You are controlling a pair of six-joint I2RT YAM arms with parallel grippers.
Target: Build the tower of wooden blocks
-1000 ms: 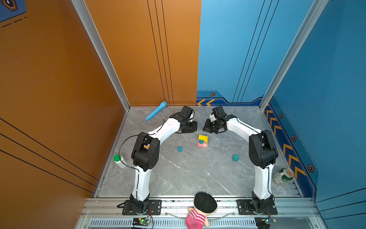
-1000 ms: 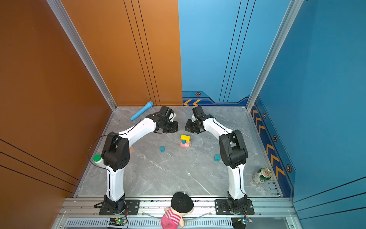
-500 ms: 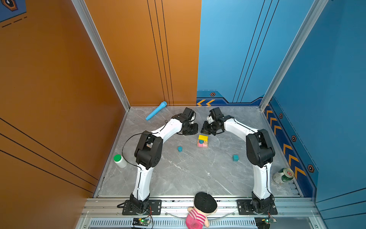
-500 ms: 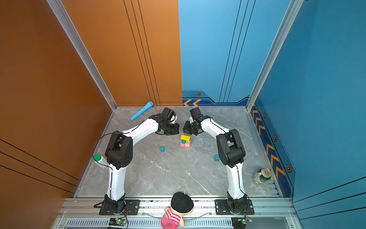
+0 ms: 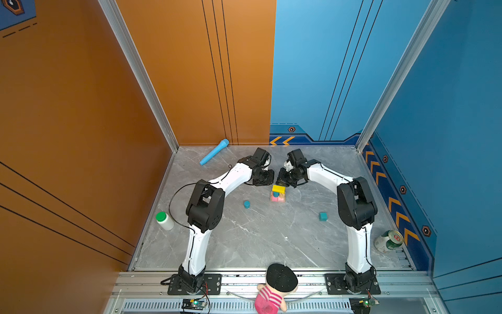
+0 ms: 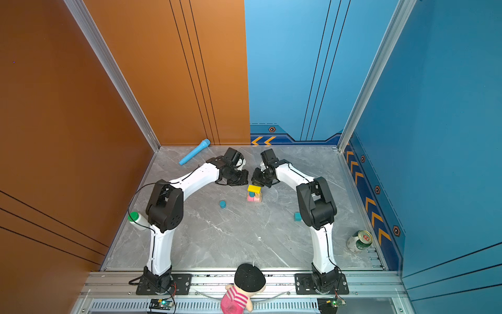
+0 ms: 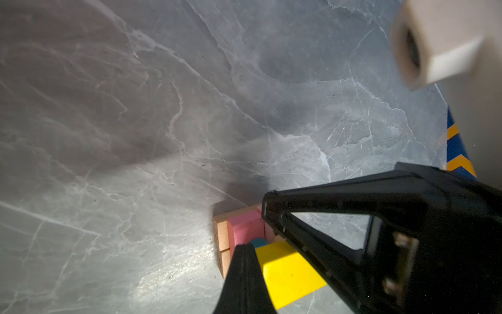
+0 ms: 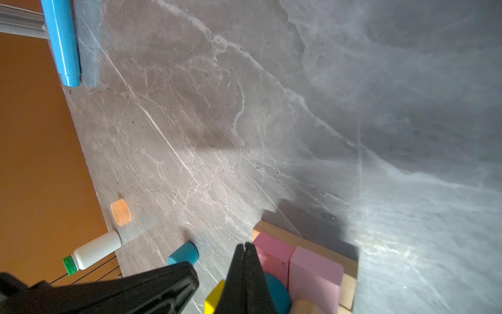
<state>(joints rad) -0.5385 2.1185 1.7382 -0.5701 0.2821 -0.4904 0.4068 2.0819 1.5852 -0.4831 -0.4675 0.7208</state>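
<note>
Both shut and empty, left gripper (image 7: pixel 244 250) and right gripper (image 8: pixel 245 247) crowd the tower (image 5: pixel 278 194), yellow bar (image 5: pixel 278 189) over pink bars (image 8: pixel 315 271); loose blue cylinder (image 5: pixel 246 204) beside it.

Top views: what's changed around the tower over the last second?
The left hand and right hand drew inward, closer together and nearer the tower, and now flank its yellow bar. Nothing was grasped or released; both hands are shut and empty. The tower, the loose blue cylinder and the teal cube have not moved.
</note>
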